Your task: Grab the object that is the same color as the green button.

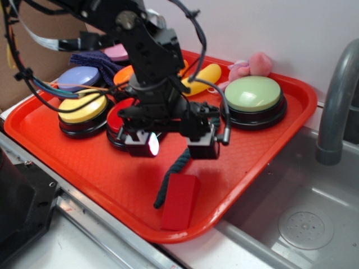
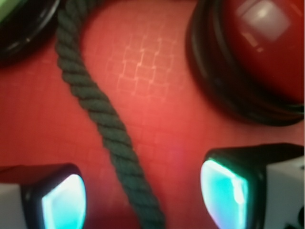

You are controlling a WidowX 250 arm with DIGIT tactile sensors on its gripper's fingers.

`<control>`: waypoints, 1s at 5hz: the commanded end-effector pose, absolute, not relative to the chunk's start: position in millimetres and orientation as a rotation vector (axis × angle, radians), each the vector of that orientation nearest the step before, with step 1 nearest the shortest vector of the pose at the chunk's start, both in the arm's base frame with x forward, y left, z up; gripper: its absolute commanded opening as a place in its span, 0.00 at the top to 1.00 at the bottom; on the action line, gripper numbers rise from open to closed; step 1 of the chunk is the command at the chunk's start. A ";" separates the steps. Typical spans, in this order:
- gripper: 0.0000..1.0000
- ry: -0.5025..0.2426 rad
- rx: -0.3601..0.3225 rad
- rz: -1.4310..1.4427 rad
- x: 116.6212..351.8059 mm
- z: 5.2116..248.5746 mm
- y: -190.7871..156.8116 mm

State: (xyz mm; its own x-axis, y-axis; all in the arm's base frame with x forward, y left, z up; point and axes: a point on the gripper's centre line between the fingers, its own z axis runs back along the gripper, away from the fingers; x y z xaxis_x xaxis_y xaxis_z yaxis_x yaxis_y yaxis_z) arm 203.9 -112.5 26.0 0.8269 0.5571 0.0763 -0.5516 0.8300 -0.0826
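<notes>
The object, a dark green twisted rope, lies on the red tray and runs from under my gripper down to a red block. In the wrist view the rope passes lengthwise between my two glowing pads. My gripper hovers just above the rope, open, with nothing held; in the wrist view the gripper straddles it. The green button sits at the tray's far right, apart from the gripper.
A red dome button sits close to one finger. A yellow button, a purple button, an orange one, a yellow banana toy and a pink plush fill the tray's back. A sink and grey faucet lie to the right.
</notes>
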 end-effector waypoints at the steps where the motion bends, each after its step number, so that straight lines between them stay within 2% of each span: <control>1: 0.70 -0.142 -0.057 0.637 214.9 17.3 -114.8; 2: 1.00 -0.137 -0.057 0.640 214.8 16.5 -114.4; 4: 1.00 -0.124 -0.083 0.594 215.2 23.8 -115.3; 5: 1.00 -0.146 -0.077 0.549 218.5 42.7 -114.7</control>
